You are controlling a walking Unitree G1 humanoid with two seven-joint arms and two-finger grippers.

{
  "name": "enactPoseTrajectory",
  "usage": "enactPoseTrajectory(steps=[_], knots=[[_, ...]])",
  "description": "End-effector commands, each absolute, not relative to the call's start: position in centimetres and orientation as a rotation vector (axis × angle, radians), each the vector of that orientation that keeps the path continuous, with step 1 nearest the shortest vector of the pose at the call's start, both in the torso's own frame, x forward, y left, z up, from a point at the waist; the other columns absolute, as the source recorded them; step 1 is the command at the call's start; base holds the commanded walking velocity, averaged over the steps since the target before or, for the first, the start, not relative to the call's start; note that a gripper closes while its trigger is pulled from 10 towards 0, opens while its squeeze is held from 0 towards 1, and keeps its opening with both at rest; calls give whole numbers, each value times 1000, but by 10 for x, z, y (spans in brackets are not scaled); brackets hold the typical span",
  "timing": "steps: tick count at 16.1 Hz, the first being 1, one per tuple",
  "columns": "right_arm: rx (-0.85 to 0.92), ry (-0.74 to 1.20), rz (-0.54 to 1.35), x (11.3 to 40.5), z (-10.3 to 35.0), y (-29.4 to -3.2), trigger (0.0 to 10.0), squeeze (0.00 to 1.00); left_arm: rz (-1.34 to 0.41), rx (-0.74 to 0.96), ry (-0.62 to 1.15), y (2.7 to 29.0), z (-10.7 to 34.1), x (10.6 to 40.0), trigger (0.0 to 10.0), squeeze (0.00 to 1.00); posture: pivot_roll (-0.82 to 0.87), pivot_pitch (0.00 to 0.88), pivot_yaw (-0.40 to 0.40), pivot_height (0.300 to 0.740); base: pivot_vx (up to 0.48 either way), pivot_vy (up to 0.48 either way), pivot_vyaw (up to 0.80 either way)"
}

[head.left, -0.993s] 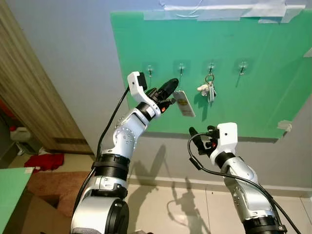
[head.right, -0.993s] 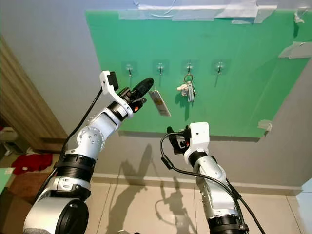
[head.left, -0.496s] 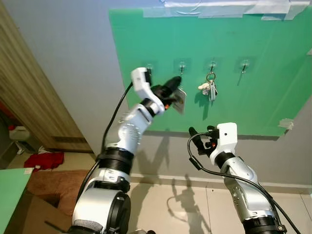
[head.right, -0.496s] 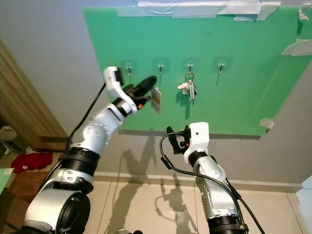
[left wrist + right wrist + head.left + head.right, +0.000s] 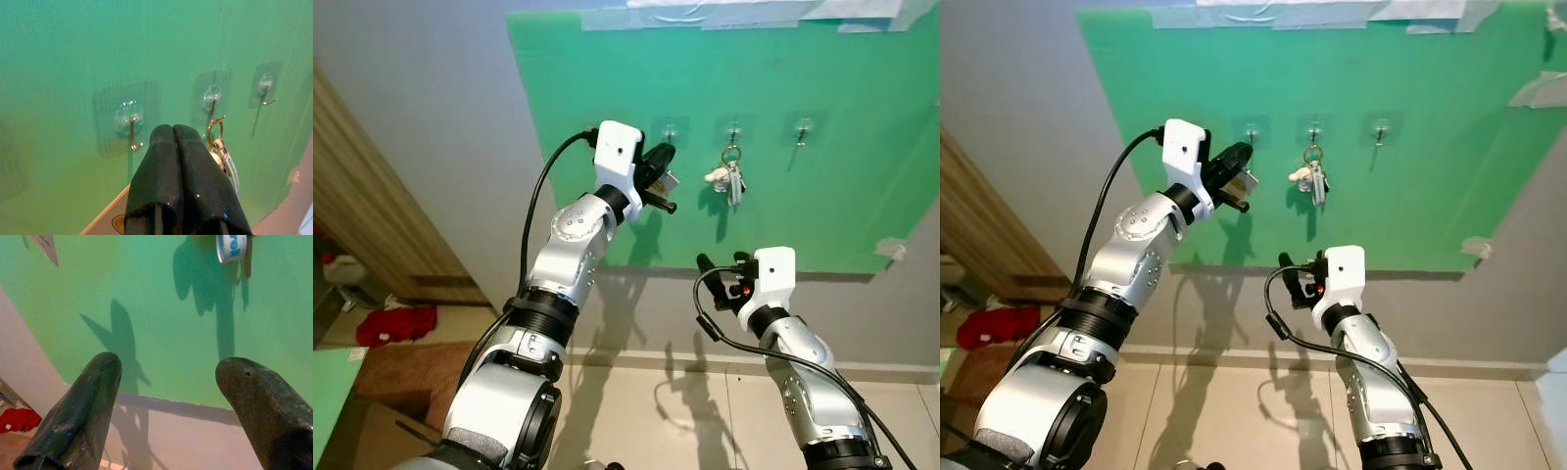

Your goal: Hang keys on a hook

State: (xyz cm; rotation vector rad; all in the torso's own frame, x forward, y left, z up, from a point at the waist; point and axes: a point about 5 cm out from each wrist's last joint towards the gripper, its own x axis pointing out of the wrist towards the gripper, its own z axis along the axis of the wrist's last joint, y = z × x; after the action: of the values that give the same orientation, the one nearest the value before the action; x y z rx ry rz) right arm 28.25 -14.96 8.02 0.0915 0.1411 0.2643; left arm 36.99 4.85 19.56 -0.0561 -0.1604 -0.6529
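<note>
Since 1 second ago the left claw (image 5: 658, 157) has turned beside the hooks, upper centre of the frame. Its fingers are pressed together on the keys (image 5: 222, 155), so the ring can meet a hook (image 5: 133, 133). The right claw (image 5: 710, 264) waits spread, lower centre.

Lighting bright and even; head views sharp, with the green board (image 5: 803, 196) leaning at the edges from lens distortion. Hard dark arm shadows fall on the board and on the wall below it. Left wrist view soft and hazy; near fingers (image 5: 176, 181) out of focus.
</note>
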Motion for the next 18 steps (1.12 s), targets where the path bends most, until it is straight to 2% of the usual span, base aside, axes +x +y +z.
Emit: enactPoseTrajectory(steps=[1,4,9,18], knots=[[91,128,273,282,82,-146,10000,0,-653,-7,-218,51,205,370,0,0,-166,0,151,740,0,0,0],[92,126,278,282,83,-145,10000,0,-648,12,-227,51,204,372,0,0,-165,0,151,740,96,0,0],[96,120,276,281,83,-144,10000,0,-660,29,-246,48,205,371,0,0,-170,0,155,740,454,0,0],[97,104,287,278,85,-148,10000,0,-666,42,-337,53,222,356,0,0,-158,0,151,740,0,0,0]])
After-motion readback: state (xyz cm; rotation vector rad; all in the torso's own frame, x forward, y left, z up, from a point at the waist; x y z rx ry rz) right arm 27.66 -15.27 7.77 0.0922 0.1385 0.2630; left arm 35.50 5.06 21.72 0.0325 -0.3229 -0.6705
